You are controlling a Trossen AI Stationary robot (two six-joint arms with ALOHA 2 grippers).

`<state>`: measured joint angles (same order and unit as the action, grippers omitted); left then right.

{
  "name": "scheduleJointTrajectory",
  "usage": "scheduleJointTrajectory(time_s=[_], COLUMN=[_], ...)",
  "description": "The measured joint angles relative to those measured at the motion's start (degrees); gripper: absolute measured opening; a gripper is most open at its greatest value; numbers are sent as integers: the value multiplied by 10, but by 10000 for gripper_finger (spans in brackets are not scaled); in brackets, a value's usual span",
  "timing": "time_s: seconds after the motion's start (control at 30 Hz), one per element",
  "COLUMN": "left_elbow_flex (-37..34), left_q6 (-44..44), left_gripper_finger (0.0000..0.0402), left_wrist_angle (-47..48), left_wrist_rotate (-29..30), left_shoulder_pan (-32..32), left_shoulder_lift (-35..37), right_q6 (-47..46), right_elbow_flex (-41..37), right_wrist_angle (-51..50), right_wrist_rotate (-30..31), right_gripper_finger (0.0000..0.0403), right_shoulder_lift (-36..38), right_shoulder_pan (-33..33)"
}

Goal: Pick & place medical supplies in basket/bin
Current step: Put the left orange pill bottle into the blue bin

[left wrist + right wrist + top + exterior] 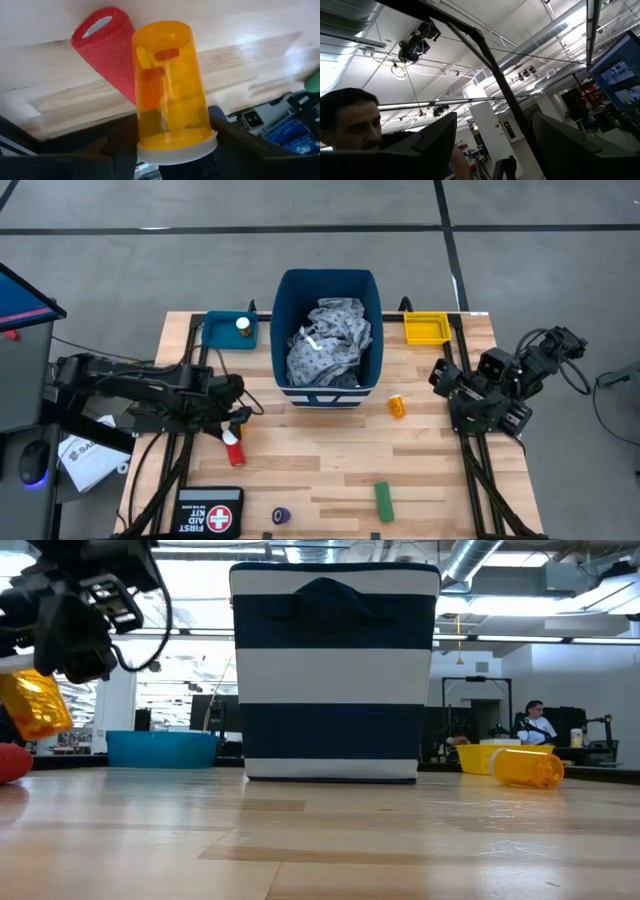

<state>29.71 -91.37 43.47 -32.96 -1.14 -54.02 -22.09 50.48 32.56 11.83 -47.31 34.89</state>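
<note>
My left gripper sits over the left side of the light wooden table, and its two dark fingers are closed partway around a translucent orange plastic pill bottle with a white cap. The bottle is pinched near its capped end, with its clear bottom pointing away from my wrist; in the low view it hangs above the tabletop. Just beside it on the wood lies a red cylinder of wrapped bandage, which I am not touching.

My right gripper waits at the right side of the table, tilted upward toward the ceiling, fingers spread apart with nothing between them. A person shows at the edge of that wrist view.

The tall dark blue rectangular fabric bin with a white stripe stands at the middle back of the table, and the grey patterned cloth gown is bunched inside it. To its left is a shallow teal tray holding a small white-capped bottle; to its right, a shallow yellow tray. A second orange bottle lies on its side near the bin's right front corner. Along the front edge lie a green cylinder, a dark blue roll and a flat black pouch marked FIRST AID KIT.
</note>
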Motion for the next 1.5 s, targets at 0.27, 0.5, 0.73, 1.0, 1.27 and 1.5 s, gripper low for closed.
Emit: scheduleJointTrajectory(time_s=[0.27,0.5,0.73,1.0,1.27,1.5], left_elbow_flex=[0,0,0,0,1,18], left_q6=[15,16,11,41,71,58], left_gripper_finger=[208,204,213,258,285,287], left_wrist_angle=[-97,-125,-123,-132,-145,-158], left_wrist_rotate=[-59,-97,-110,-108,-115,-122], left_shoulder_pan=[-30,-22,-15,-16,-19,68], left_shoulder_lift=[-111,-160,-165,-180,-131,-3], right_q6=[-3,-4,2,2,-1,-4], right_elbow_flex=[0,0,0,0,0,0], right_wrist_angle=[-2,-4,-8,-8,-8,-4], right_wrist_rotate=[-30,-31,-31,-31,-30,-29], right_gripper_finger=[260,260,260,260,260,260], right_shoulder_lift=[1,2,2,3,9,10], right_shoulder_pan=[0,17,26,26,26,26])
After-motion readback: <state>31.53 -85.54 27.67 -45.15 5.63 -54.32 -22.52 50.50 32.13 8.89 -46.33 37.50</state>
